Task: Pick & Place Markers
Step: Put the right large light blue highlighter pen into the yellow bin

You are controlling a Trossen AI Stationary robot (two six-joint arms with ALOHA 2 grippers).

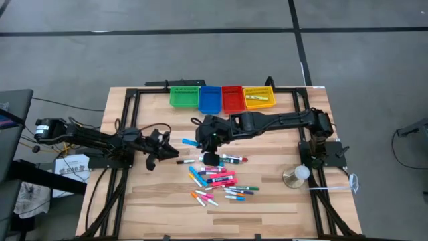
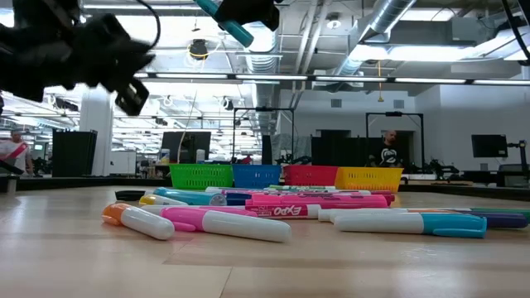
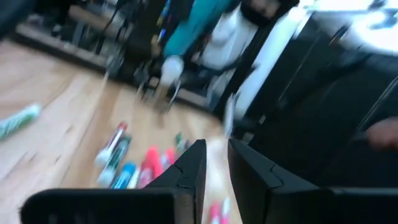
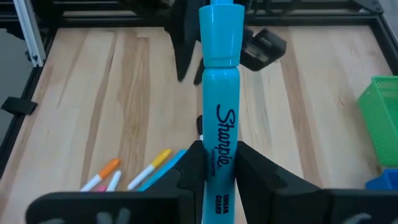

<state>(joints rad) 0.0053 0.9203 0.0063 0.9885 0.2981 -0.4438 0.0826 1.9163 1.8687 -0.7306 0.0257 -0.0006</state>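
Right now the teal marker (image 4: 219, 118) sits clamped in the right tool (image 4: 219, 163), pinched low on the barrel w/ the cap end poking out past the fingertips, up above the bench (image 1: 160, 201). Looks light, stiff plastic, smooth and round, so prob. slippery; it could swivel if nipped off-centre. Mid-barrel, across the width, seems the safest hold.

Rest of the markers (image 1: 217, 179) lie loose in a heap below and just behind that tool, some touching, so I'd take one from the edge. Bins: green (image 1: 184, 96), blue (image 1: 210, 99), red (image 1: 232, 98), yellow (image 1: 259, 97), ahead of it.

Left tool (image 3: 215, 167) hangs off to the side, fingers nearly shut, nothing btw them.
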